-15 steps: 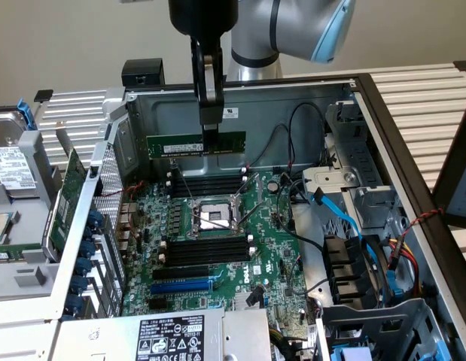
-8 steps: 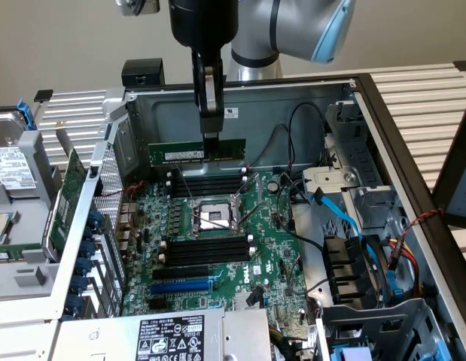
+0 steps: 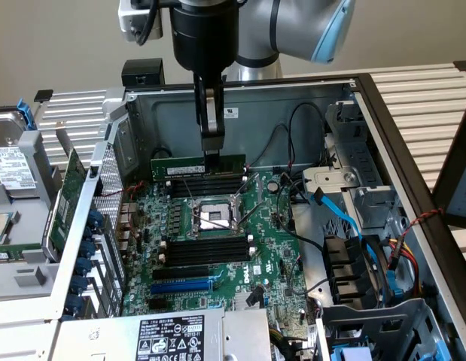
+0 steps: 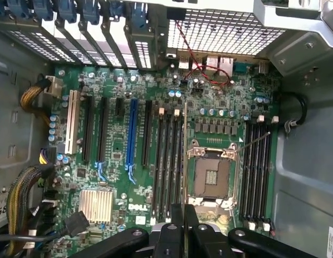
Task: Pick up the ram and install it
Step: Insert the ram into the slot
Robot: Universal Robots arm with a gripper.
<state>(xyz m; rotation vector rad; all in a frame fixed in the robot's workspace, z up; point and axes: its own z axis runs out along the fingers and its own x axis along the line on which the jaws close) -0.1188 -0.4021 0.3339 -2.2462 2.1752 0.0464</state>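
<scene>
Silver power supply housing point(image 3: 240, 335), with its printed label, lies nearest in the exterior view. Beyond it the green motherboard point(image 3: 270, 248) spreads inside the open computer case point(image 3: 293, 113). Past the bare processor socket point(image 3: 210, 218) run the farther black memory slots point(image 3: 206, 185). Just above them hangs the ram point(image 3: 180, 166), level and lengthwise along the slots, apparently not seated in one. The claw point(image 3: 211, 150) is clenched on the ram's upper edge near its middle. I judge the stick light and stiff but fragile. Its chips and contact edge are best left untouched, so the bare long top edge is the sound place to grip. Any pressing would need to be even, or the stick could tilt in its slot.
</scene>
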